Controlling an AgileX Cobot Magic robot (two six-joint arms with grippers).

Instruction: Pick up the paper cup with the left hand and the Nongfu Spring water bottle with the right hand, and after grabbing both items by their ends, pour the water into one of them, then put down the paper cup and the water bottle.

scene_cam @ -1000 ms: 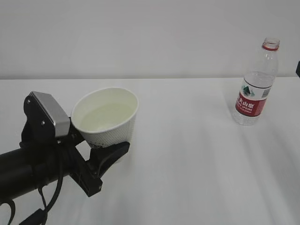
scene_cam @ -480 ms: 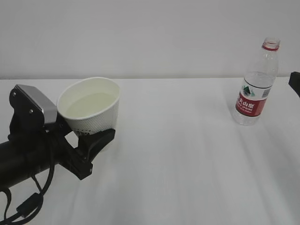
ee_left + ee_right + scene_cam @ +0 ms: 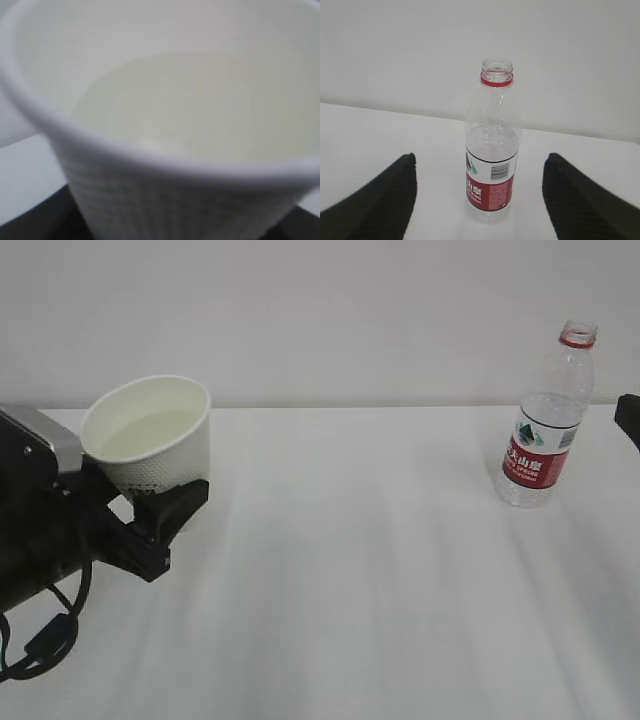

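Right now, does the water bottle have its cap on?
No, the Nongfu Spring water bottle stands on the table with its mouth open; above the red neck ring there is no cap.

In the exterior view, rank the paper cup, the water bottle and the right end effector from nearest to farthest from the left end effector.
1. The paper cup, gripped by the left end effector at far left.
2. The water bottle, standing upright on the table at right.
3. The right end effector, barely showing at the right edge, beyond the bottle.

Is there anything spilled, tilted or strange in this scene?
No spill shows. The paper cup, gripped by the left hand, leans slightly with water inside. The Nongfu Spring water bottle stands upright, uncapped.
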